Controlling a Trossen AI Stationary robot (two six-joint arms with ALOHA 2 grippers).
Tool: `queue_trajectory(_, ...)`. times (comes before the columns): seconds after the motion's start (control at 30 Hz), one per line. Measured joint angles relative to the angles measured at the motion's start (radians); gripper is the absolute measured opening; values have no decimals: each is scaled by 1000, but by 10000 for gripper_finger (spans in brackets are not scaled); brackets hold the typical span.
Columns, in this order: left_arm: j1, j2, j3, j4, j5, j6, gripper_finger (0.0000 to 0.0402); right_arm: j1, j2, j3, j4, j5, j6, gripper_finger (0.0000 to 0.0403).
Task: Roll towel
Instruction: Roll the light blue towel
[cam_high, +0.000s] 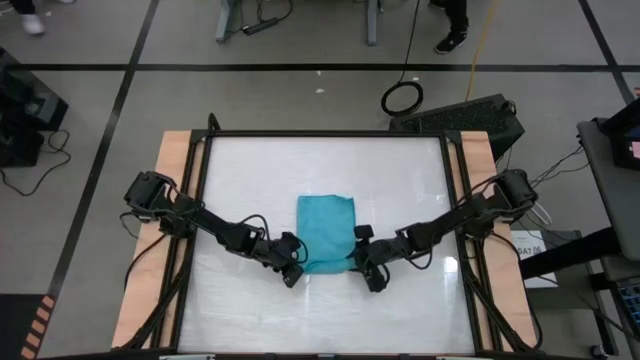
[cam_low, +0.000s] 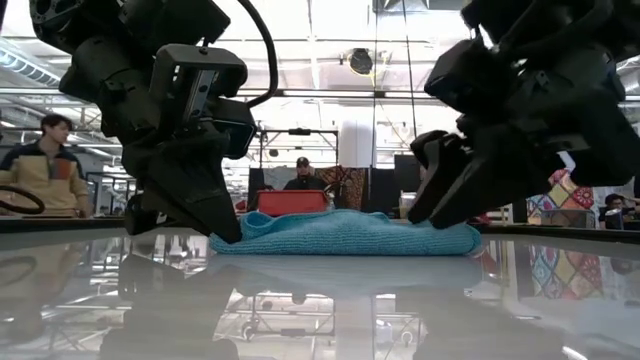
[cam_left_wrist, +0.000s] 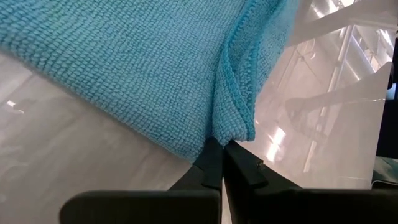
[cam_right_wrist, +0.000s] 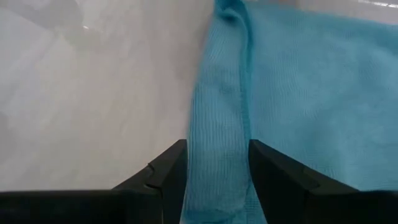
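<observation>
One towel (cam_high: 326, 230) lies flat mid-surface (cam_high: 400, 170), slightly toward the far edge. Two hands work its near corners. Left hand (cam_high: 291, 272): left wrist view shows fingers pinched tight on the corner hem. Right hand (cam_high: 371, 275): right wrist view shows fingers narrowly apart, straddling the towel's folded edge. Low view shows two people behind.

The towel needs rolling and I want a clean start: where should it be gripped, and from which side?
Probably the towel's two near corners, from the near edge: it lies flat there, and the left gripper already pinches one corner while the right gripper straddles the other hem.
</observation>
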Motion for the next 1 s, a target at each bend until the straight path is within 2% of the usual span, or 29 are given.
queue_trajectory(0.1, 1, 0, 0, 0, 0, 0, 5, -7, 10, 0, -27, -35, 3, 161)
queue_trajectory(0.4, 1, -4, 0, 1, 0, -7, 6, -12, 59, 1, -6, -42, 39, 161)
queue_trajectory(0.57, 1, -42, 0, -10, 4, 29, 38, -12, 69, 3, -3, -39, 72, 161)
queue_trajectory(0.77, 1, -159, 0, -118, 4, 210, 103, -12, 67, 3, -9, -38, 76, 161)
queue_trajectory(0.9, -8, -242, 1, -212, -22, 352, 132, -13, 67, 2, -10, -38, 98, 161)
queue_trajectory(1.0, -42, -282, 1, -123, -18, 509, 138, -13, 67, 2, -8, -38, 113, 161)
